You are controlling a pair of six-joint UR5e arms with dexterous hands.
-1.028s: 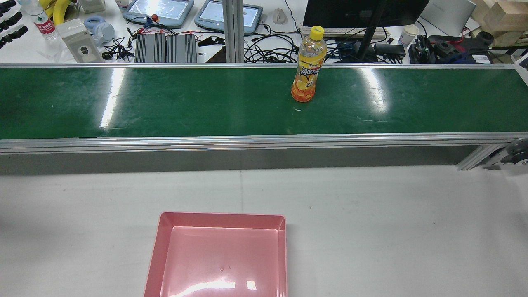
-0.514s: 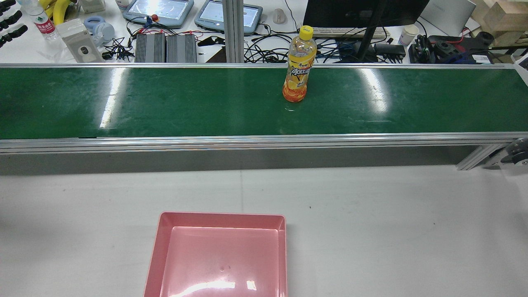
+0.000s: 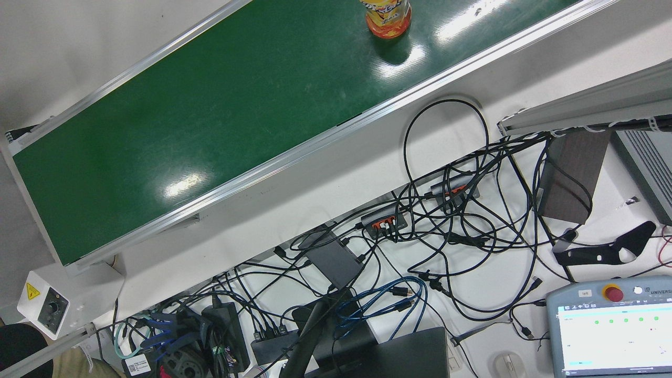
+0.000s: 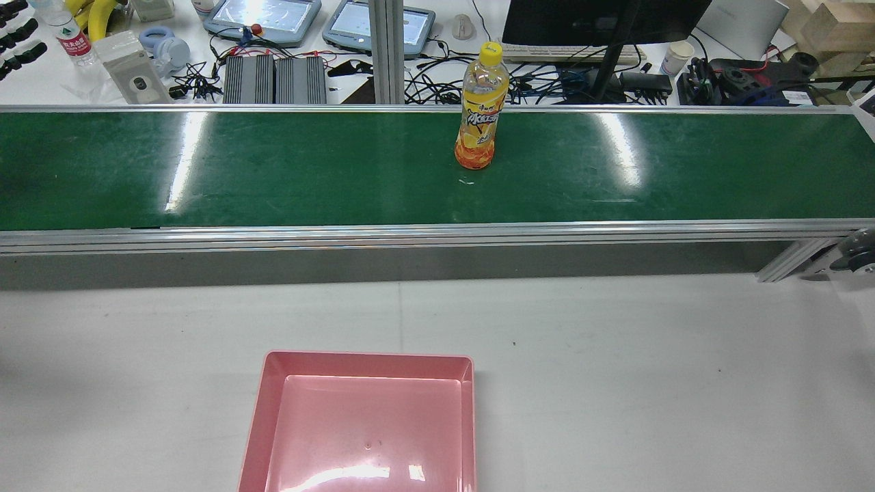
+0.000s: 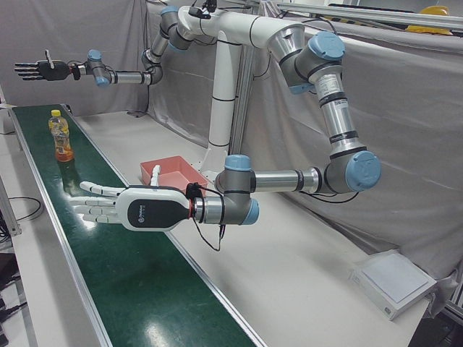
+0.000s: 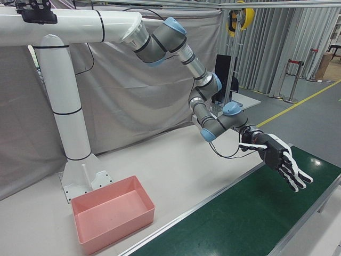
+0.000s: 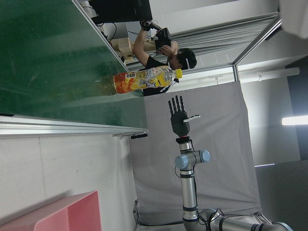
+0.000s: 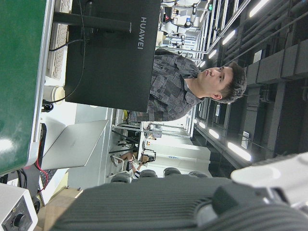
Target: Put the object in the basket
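An orange drink bottle (image 4: 478, 116) with a yellow cap stands upright on the green conveyor belt (image 4: 273, 171), near its far edge; it also shows as the bottle (image 3: 387, 18) (image 5: 61, 137) (image 7: 139, 81). The pink basket (image 4: 369, 357) (image 5: 170, 163) (image 6: 112, 221) sits empty on the white table, nearer me than the belt. My left hand (image 5: 126, 208) (image 6: 277, 159) hovers well above the belt, open and flat, fingers pointing across the belt and well short of the bottle. My right hand (image 5: 36, 70) (image 7: 179, 118) is held beyond the bottle, open, holding nothing.
Beyond the belt lie a monitor (image 4: 601, 17), teach pendants and tangled cables (image 3: 420, 220). A control box (image 3: 43, 310) marks one belt end. One person (image 7: 163, 53) stands past the belt; another person (image 8: 187, 82) is behind the monitor.
In the rear view the bottle has travelled leftward along the belt, staying upright. The basket has not moved.
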